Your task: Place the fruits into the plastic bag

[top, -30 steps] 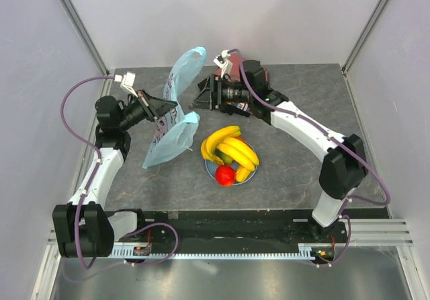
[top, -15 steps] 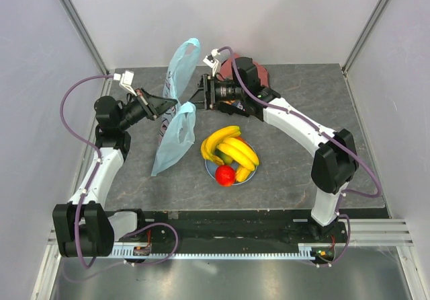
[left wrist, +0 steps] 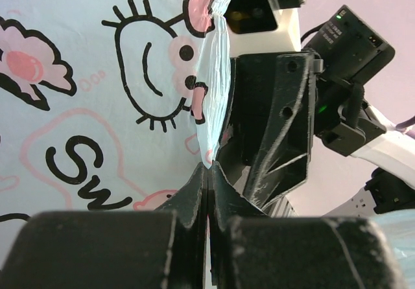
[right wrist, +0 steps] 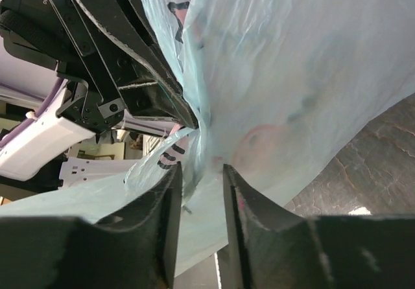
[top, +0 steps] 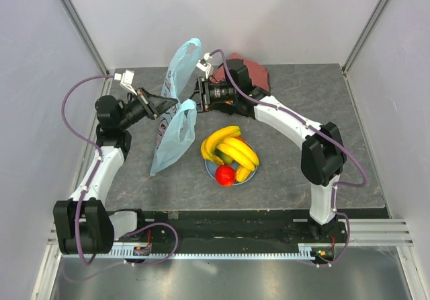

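My left gripper (left wrist: 207, 172) is clenched on the one bag (left wrist: 97, 107), lettered "Sw"; my right gripper (right wrist: 202, 172) gapes around its film. Bananas (top: 230, 145) and one red fruit (top: 226, 175) sit on the plate (top: 250, 174).

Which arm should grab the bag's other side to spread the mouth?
Right. The left claw is shut on the plastic bag, so it is occupied holding it. The right claw is open, with bag film in its gap, right beside that pinch.

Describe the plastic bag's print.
The plastic bag: light blue, black-outlined cartoon face, pink shapes, black lettering; clearest in the left wrist view.
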